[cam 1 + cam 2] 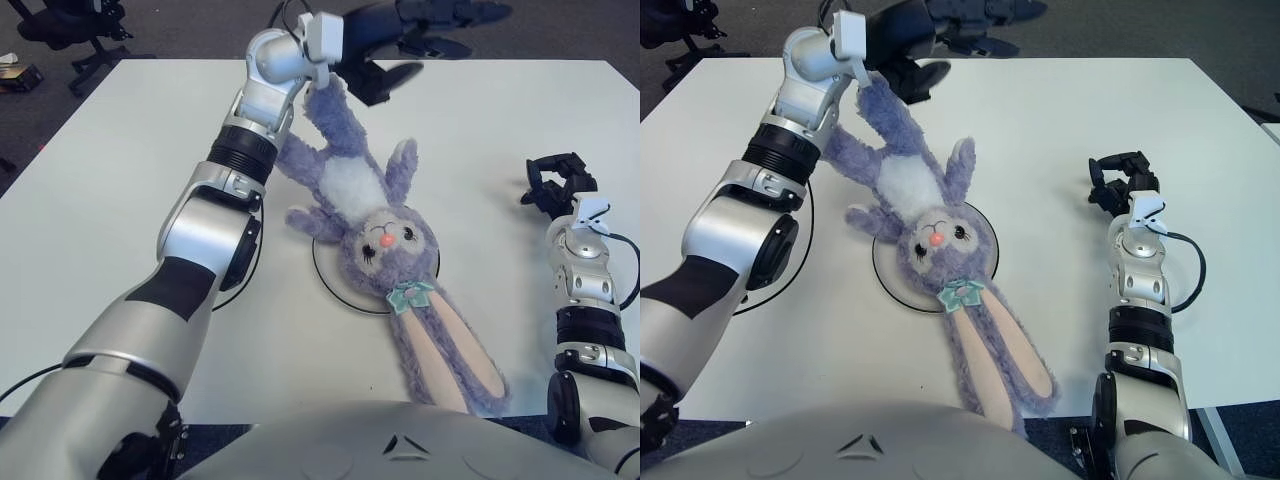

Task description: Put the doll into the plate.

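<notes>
While the doll [385, 250] sprawls lengthwise down the white desk [120, 180], its long ears trail toward the robot's body, the nearest thing in view, and its head sits over the round white plate [335, 280]. Only the head and a little of the chest cover the plate; the ears, arms and legs all spill past the rim, one leg rising off the desk.

Farther out, off to the doll's right side and well apart from it, the right robot hand [553, 183] shows above the desk with its dark fingers curled and holding nothing.

Farthest away, the left robot hand [400, 30] is raised over the desk's far edge. One doll leg runs up to a spot just below and inward of it, beside the wrist, but whether the fingers grip that leg or hang free cannot be told; the fingers look blurred and spread.

As a judgement, the placing is half done. To finish well, the left robot hand would need to gather the body toward the plate's centre so more of the plush sits inside the rim, then let go cleanly; a soft toy this long will likely drape over the edge whatever is done, and a snagged leg could drag the head off the plate.

Beyond the desk lies dark carpet, with a black office chair [70, 30] at the far left corner.
</notes>
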### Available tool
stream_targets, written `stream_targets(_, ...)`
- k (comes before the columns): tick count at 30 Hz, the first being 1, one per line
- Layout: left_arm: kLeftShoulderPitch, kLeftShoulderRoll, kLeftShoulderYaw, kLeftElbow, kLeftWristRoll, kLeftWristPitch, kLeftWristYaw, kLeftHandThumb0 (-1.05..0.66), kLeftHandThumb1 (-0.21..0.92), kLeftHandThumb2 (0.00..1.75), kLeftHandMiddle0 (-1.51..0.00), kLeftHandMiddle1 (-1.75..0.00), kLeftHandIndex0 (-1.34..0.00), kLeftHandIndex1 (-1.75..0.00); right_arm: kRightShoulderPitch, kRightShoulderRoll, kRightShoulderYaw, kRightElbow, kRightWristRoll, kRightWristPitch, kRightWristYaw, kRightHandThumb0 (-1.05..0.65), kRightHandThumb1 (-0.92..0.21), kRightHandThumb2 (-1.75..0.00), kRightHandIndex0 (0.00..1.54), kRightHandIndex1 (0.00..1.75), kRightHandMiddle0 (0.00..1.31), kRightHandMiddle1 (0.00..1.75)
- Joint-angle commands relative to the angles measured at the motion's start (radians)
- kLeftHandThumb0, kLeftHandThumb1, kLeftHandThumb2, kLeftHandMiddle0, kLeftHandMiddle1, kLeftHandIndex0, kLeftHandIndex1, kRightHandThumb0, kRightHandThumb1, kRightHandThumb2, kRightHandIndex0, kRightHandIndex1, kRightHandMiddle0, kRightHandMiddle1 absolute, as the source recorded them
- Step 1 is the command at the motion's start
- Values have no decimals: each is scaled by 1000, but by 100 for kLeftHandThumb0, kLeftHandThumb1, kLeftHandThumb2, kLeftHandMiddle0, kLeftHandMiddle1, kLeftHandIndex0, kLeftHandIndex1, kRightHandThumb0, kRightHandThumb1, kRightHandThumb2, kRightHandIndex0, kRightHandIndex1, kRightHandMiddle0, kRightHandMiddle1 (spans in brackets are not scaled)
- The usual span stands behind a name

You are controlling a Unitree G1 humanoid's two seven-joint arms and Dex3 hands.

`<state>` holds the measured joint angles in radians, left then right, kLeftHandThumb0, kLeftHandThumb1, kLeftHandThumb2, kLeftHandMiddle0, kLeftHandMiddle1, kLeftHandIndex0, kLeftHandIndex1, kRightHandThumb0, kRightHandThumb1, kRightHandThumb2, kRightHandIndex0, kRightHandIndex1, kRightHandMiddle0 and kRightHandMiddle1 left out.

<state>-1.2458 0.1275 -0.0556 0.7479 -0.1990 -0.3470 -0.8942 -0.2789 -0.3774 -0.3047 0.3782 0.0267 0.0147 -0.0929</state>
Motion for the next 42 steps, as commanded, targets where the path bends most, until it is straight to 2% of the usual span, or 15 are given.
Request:
stream_targets(1,-72,4,79,54,-109,62,-93,-80,92,90,-61,-2,-40,-7,47,19,12,30,-3,42,8,-35,-92,-41,69,172,32,162)
stream_targets(3,-89,9,102,80,-140,81,-129,-79,92,89,-61,-2,-41,-8,48,20,12,28,-4,42,7,-35,-92,-41,69,172,31,163)
stream_targets(7,-128,24,168,133,-248,197,-283,-76,92,86,-60,-1,-42,-8,53,23,14,17,-5,45,5,-35,-92,-41,69,173,31,163)
stream_targets(9,-138,28,184,148,-265,221,-315,-74,92,85,-59,0,-42,-7,55,24,15,14,-5,46,4,-35,-92,-41,69,173,31,163)
stream_targets(15,-174,39,258,188,-320,345,-283,-71,92,82,-56,0,-42,-7,60,24,17,-2,-5,57,4,-35,-92,-42,69,174,31,163)
stream_targets(18,-164,53,300,185,-353,400,-273,-67,92,76,-65,-4,-42,-6,62,24,18,-9,-5,63,4,-35,-92,-42,69,175,30,164)
stream_targets(24,-149,67,361,181,-392,443,-263,-64,92,71,-70,-6,-42,-6,63,23,19,-12,-5,68,4,-35,-92,-42,70,175,30,164)
stream_targets(42,-148,64,376,172,-382,457,-263,-64,92,70,-72,-5,-42,-5,65,25,19,-18,-5,72,4,-35,-92,-42,70,175,30,164)
